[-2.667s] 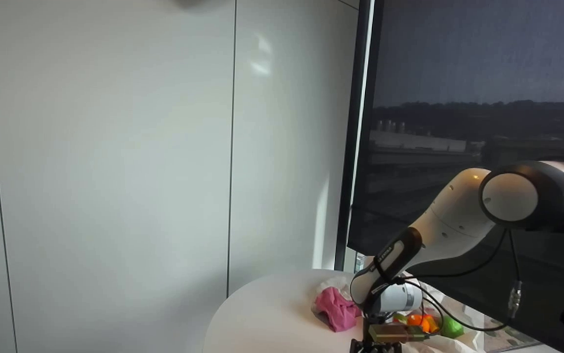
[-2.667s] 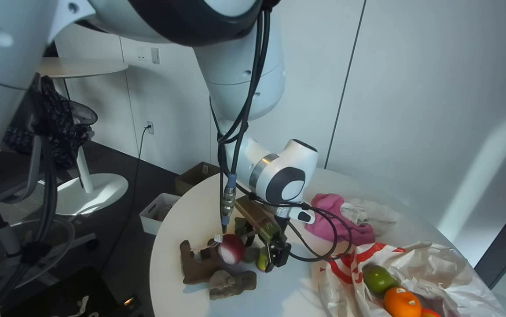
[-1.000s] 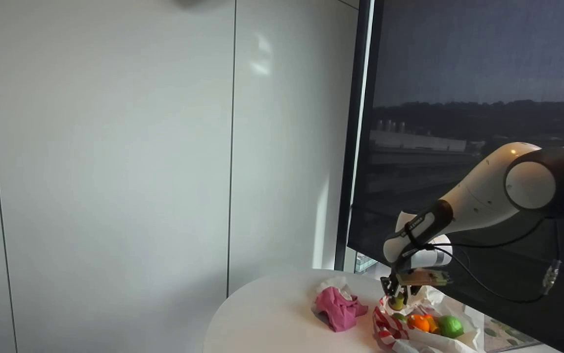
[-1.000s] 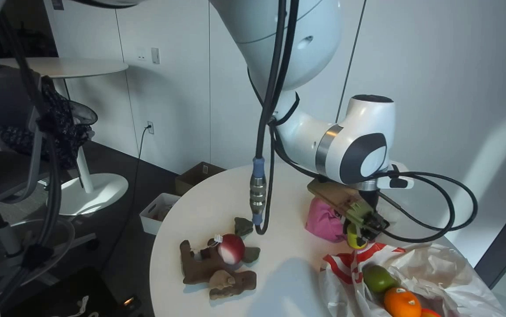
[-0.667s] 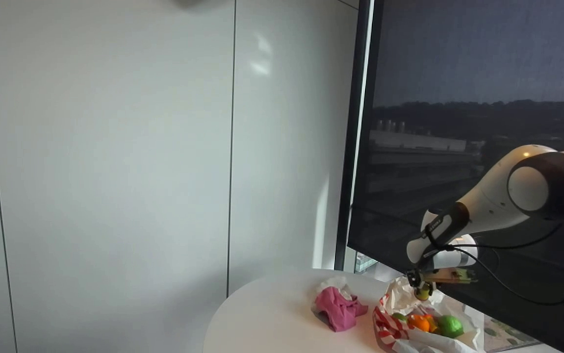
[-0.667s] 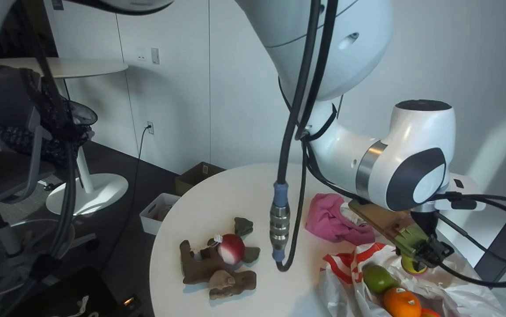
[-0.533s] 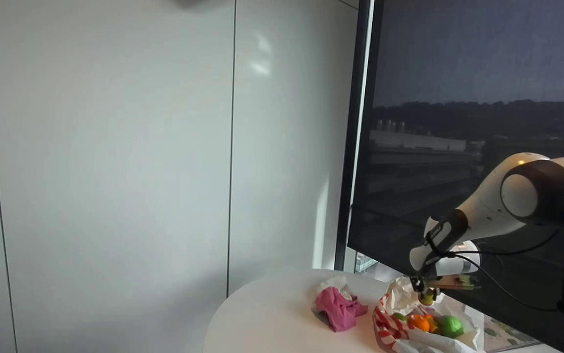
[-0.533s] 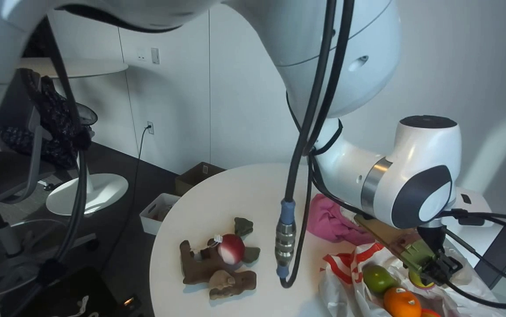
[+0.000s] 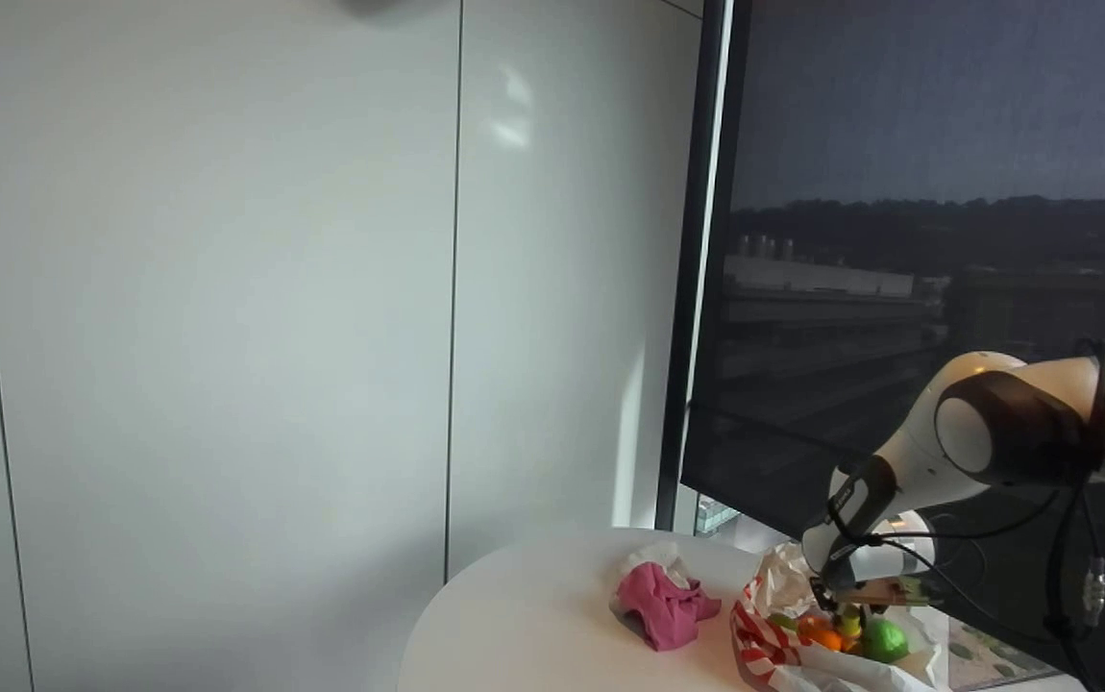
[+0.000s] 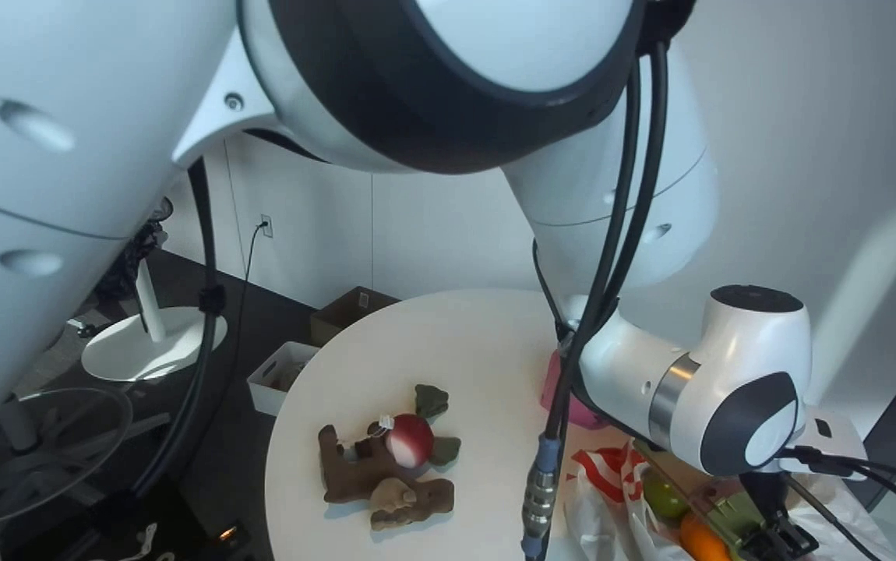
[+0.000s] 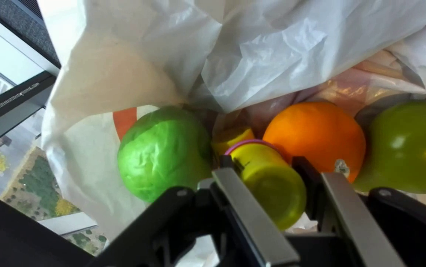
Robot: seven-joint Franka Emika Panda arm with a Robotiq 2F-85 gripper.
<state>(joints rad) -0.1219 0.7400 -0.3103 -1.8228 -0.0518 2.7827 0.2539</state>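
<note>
In the wrist view, my gripper is shut on a small yellow tub with a purple rim, tilted between the two fingers. It is low inside an opened white plastic bag with red stripes. Around the tub lie a green ball-like item, an orange, a yellow piece and an olive-green fruit. An exterior view shows the tub just over the fruit. From another angle the gripper hides it.
A pink cloth lies beside the bag on the round white table. Toward the table's left side rest a brown plush toy and a red-and-white ball. A white bin stands on the floor. A window borders the bag.
From near the plush toy, my gripper has carried the yellow tub across the table to the bag. In the last half second it has come down among the fruit, still gripping the tub.
</note>
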